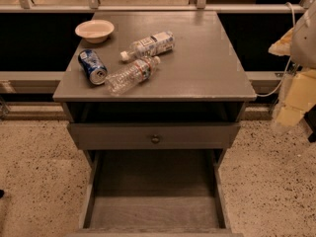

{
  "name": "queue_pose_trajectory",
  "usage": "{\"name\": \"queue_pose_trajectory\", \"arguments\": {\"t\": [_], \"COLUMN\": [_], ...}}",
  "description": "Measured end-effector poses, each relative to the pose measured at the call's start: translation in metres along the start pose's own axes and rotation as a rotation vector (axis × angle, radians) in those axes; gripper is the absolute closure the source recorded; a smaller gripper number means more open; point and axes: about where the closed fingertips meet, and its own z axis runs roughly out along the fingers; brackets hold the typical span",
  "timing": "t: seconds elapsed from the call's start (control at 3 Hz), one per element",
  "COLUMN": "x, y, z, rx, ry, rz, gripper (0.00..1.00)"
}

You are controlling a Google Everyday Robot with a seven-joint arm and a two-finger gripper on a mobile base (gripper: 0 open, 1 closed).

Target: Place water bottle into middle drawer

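Water bottle (132,75) lying nr tabletop (207,63) front-left corner; middle drawer (154,212) open; gripper (292,98) beyond right edge, grip can't tell.

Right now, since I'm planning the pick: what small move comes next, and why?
Probably swing the gripper, off the cabinet's right side, left toward the water bottle lying on top beside the can; they are far apart, and the middle drawer already stands open.

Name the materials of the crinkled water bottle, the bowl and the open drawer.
Water bottle: thin clear plastic, creased and see-through. Bowl: pale, matte, perhaps paper or plastic. Middle drawer: grey-painted wood, plank grain on its floor. The gripper hangs at the far right of the view.
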Motion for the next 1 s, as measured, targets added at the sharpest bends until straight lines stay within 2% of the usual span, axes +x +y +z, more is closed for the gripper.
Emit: {"name": "queue_pose_trajectory", "arguments": {"t": [0.33,0.67,1.0], "x": [-0.002,-0.028,-0.084], "y": [-0.001,-0.017,-0.045], "z": [0.000,0.020,0.079], "rx": [0.003,-0.013,-0.052], "ry": [-0.002,-0.003,0.024], "rz": [-0.004,-0.076,-0.241], "gripper": [0.00,0.00,0.00]}}
